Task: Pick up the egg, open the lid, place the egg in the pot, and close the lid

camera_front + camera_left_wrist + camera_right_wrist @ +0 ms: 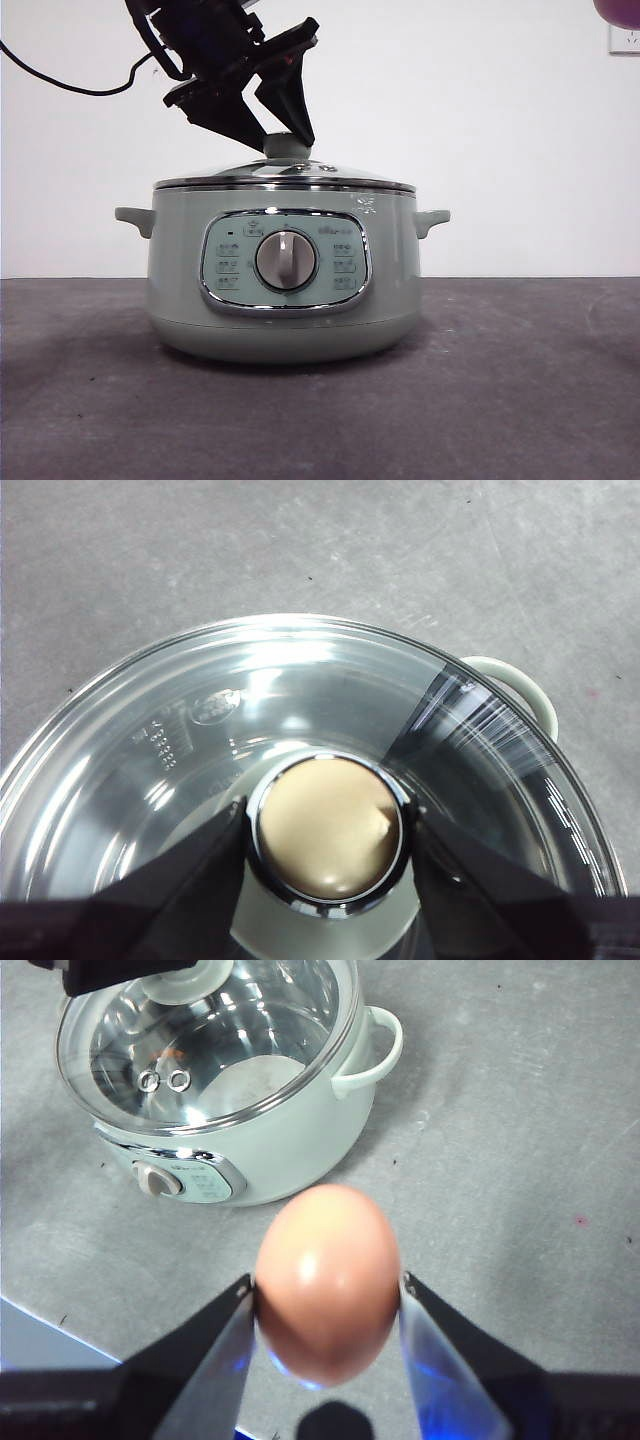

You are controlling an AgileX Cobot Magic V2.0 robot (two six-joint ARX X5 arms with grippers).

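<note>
The sage-green pot (285, 300) stands mid-table with the glass lid (285, 172) seated on it. My left gripper (282, 140) reaches down from the upper left, its jaws closed against both sides of the lid's knob (325, 835). In the left wrist view the glass dome (200, 740) fills the frame under my left gripper (330, 840). My right gripper (325, 1305) is shut on the reddish-brown egg (325, 1280), held high above the table, off to one side of the pot (270, 1150). The lid (230, 1040) shows there too.
Dark grey tabletop (520, 400) stretches on both sides of the pot, with a white wall behind. The pot's side handles (432, 220) stick out left and right. A dark rounded shape (615, 10) shows at the top right corner.
</note>
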